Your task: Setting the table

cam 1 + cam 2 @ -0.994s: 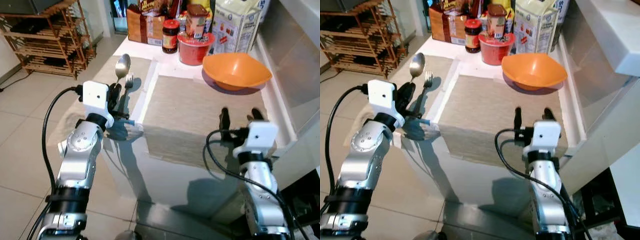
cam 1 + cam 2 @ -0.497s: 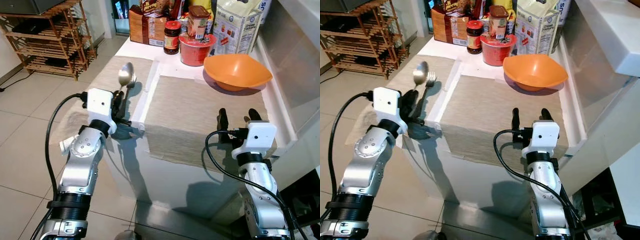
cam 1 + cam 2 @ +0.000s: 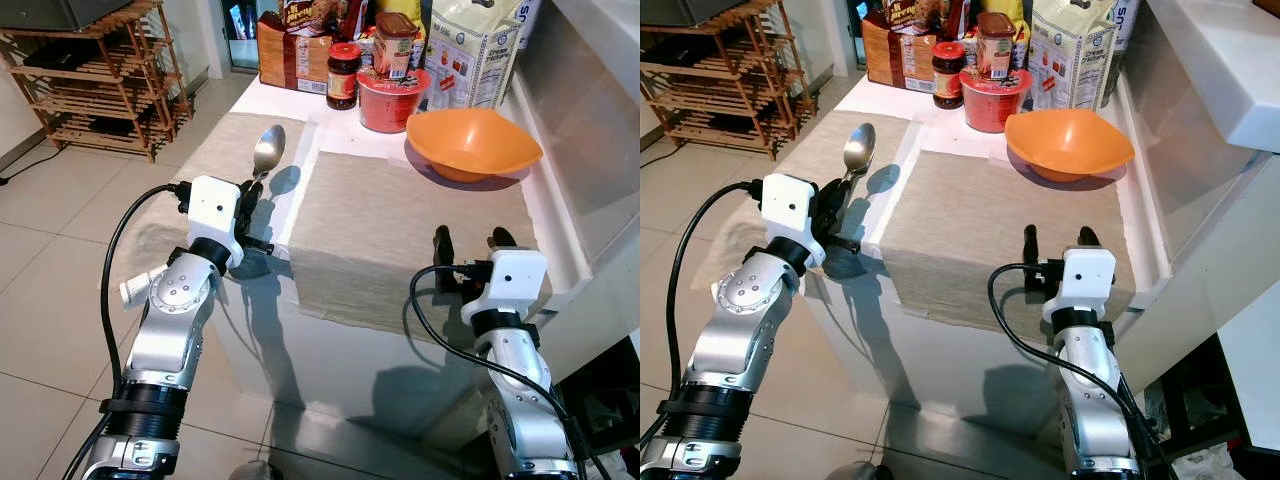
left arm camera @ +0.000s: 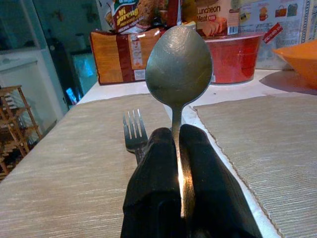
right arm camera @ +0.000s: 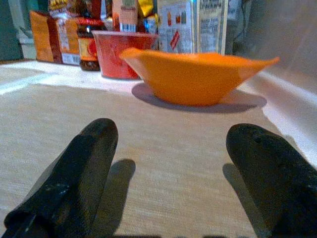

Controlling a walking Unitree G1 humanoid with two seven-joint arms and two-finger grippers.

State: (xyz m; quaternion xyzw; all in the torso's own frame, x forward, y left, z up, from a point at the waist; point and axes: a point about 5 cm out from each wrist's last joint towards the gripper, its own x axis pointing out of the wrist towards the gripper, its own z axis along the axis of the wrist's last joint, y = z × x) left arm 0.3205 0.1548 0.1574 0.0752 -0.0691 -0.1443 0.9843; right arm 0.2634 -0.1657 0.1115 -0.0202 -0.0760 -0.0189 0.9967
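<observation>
My left gripper [image 3: 250, 196] is shut on the handle of a metal spoon [image 3: 268, 150], which stands bowl-up between the fingers [image 4: 156, 163]. It hovers over the right part of the left placemat [image 3: 215, 150]. A fork [image 4: 134, 131] shows its tines right beside the fingers; I cannot tell whether it is held too. My right gripper [image 3: 468, 240] is open, low over the near right edge of the middle placemat, with nothing between its fingers [image 5: 74, 168]. An orange bowl [image 3: 472, 140] sits at that mat's far right corner.
At the back of the white table [image 3: 300, 190] stand a red tub [image 3: 392, 97], a dark jar [image 3: 343, 72], a milk carton [image 3: 474, 50] and snack packs. A white ledge [image 3: 600, 130] runs along the right. A wooden rack [image 3: 95, 80] stands on the tiled floor, far left.
My left gripper has carried the spoon to the right, from over the left placemat toward the middle one. The right gripper has barely moved.
</observation>
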